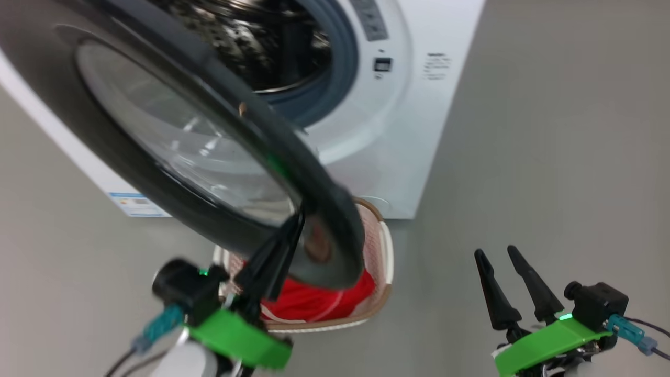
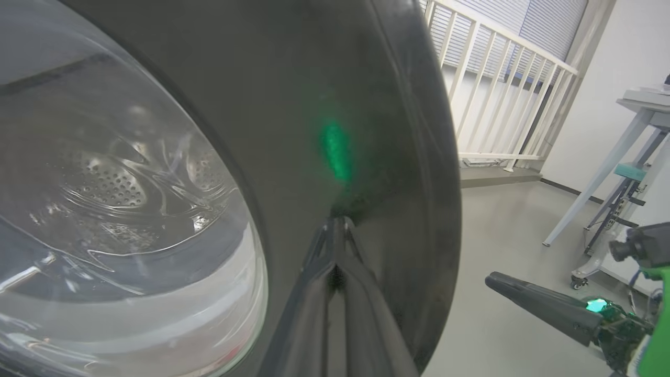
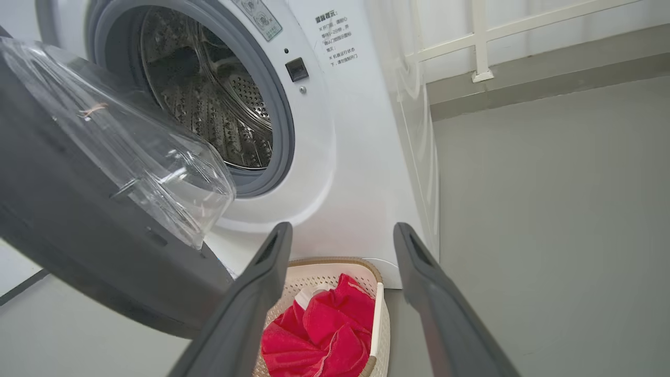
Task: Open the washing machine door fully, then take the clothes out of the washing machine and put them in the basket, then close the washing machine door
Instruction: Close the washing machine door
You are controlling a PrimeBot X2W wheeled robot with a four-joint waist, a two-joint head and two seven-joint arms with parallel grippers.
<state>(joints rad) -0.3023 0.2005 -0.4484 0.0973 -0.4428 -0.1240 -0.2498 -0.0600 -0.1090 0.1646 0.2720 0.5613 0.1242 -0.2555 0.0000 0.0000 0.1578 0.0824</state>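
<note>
Since the clothes (image 1: pixel 314 302) lie in the basket (image 1: pixel 386 251) at the foot of the washer (image 1: pixel 398 131) and the drum looks empty, closing the door (image 1: pixel 178 136) seems to be what is left. It hangs half open, its free edge toward the robot. The left gripper (image 1: pixel 294 224), fingers pressed together and holding nothing, touches the outer face of the black rim near that edge, so the door itself lies straight beyond its tips. The right gripper (image 1: pixel 496 252) hangs spread wide and empty, well off to the right; the left arm is nearer.
</note>
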